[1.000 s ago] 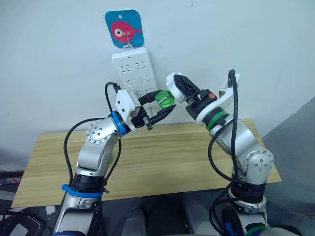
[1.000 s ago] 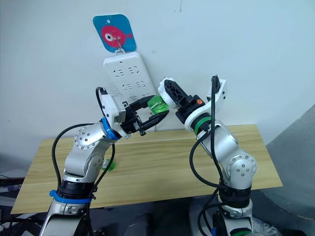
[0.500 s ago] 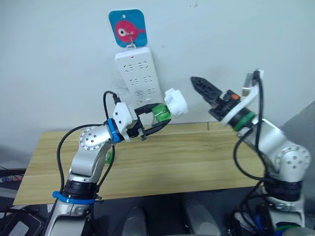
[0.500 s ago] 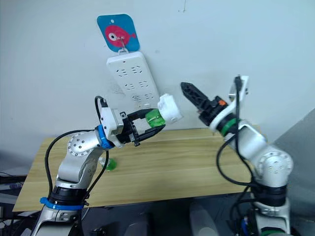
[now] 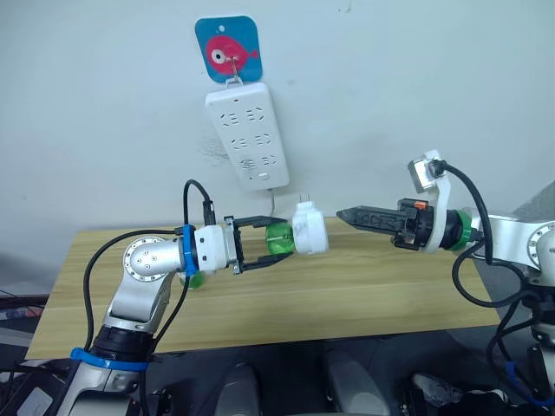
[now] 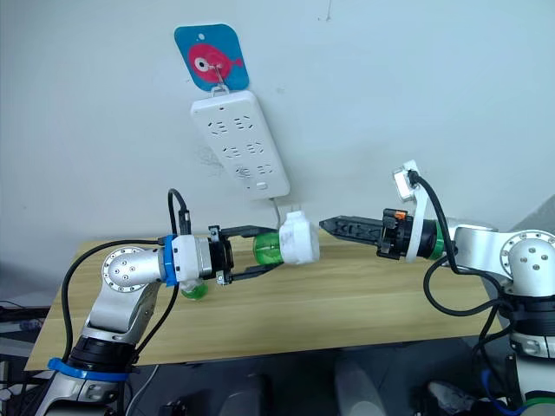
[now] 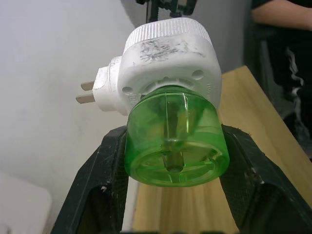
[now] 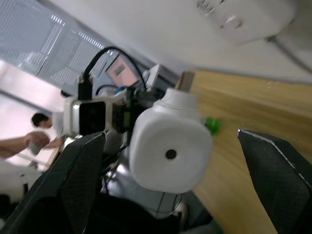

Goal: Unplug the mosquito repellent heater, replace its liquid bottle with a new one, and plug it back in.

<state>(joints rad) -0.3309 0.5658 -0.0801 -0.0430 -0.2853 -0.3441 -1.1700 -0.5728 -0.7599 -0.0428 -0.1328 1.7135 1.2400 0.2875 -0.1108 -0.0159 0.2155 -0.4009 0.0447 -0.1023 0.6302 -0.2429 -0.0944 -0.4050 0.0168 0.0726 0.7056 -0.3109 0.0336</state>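
My left gripper (image 5: 279, 240) is shut on a green liquid bottle (image 6: 269, 249), held level above the table. The white mosquito repellent heater (image 5: 310, 232) sits on the bottle's far end, its two prongs (image 5: 303, 201) pointing up. In the left wrist view the black fingers (image 7: 105, 190) clamp the bottle's sides. My right gripper (image 5: 342, 213) hovers just right of the heater, apart from it and pointing at it. It is open: in the right wrist view its fingers (image 8: 83, 185) stand wide on either side of the heater's vent face (image 8: 170, 151).
A second green bottle (image 6: 192, 293) stands on the wooden table (image 5: 347, 295) behind my left arm. A long white power strip (image 5: 247, 134) hangs on the wall from a blue fish hook (image 5: 227, 52). A person's arm (image 7: 282, 12) shows past the table.
My right gripper has let go of the heater and drawn back to the right, lower and level. My left gripper has lowered and levelled, keeping the bottle and heater.
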